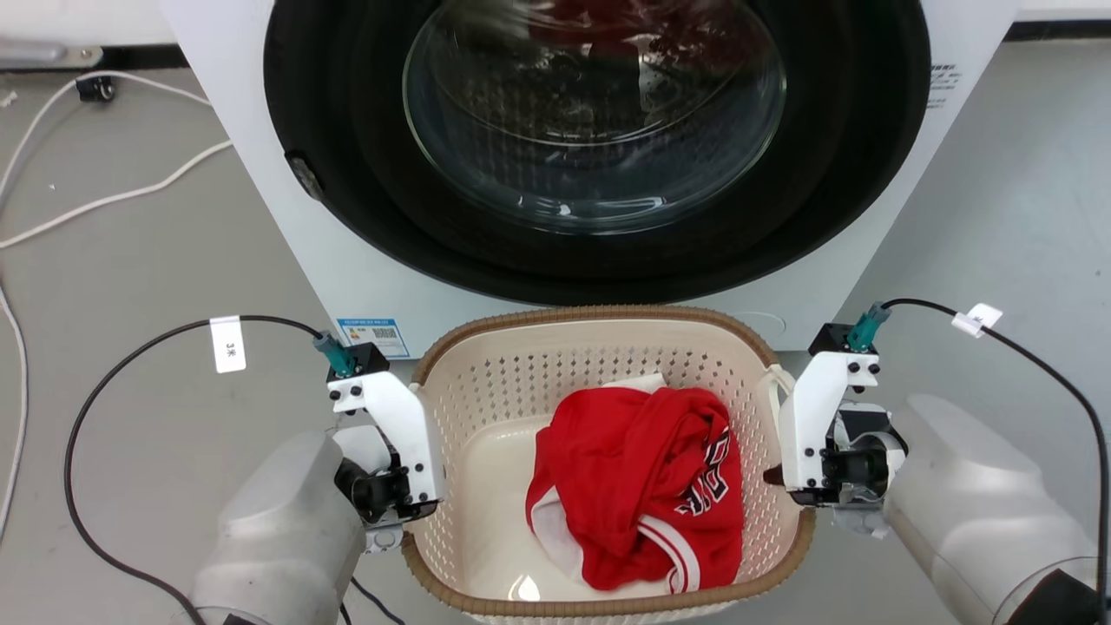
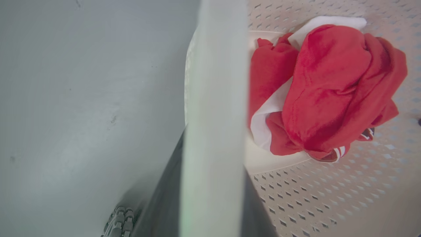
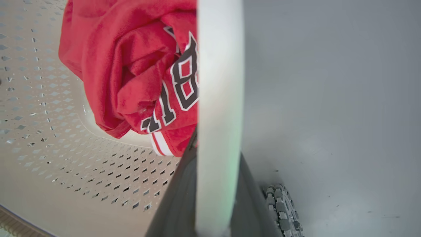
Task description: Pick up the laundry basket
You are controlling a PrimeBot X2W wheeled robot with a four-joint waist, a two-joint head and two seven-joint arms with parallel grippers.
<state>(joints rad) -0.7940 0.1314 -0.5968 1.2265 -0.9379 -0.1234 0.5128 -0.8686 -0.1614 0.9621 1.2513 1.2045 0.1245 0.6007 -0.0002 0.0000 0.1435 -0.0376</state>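
Observation:
The cream laundry basket (image 1: 486, 391) with its brown rim hangs from my two grippers right before the washer, a red jersey (image 1: 642, 469) lying in it. My left gripper (image 1: 415, 508) sits at the basket's left rim and my right gripper (image 1: 781, 482) at its right rim. In the left wrist view a white handle strip (image 2: 213, 98) runs up between the dark fingers (image 2: 164, 204), with the perforated wall (image 2: 329, 197) beside it. The right wrist view shows the same: a white handle (image 3: 218, 98) squeezed between the dark fingers (image 3: 174, 204). Both grippers look shut on the handles; the fingertips are hidden.
The white washer (image 1: 868, 286) with its closed round glass door (image 1: 590, 148) rises directly behind the basket. White cables (image 1: 113, 195) trail over the grey floor at the left. Black wrist cables (image 1: 95, 408) loop out beside each arm.

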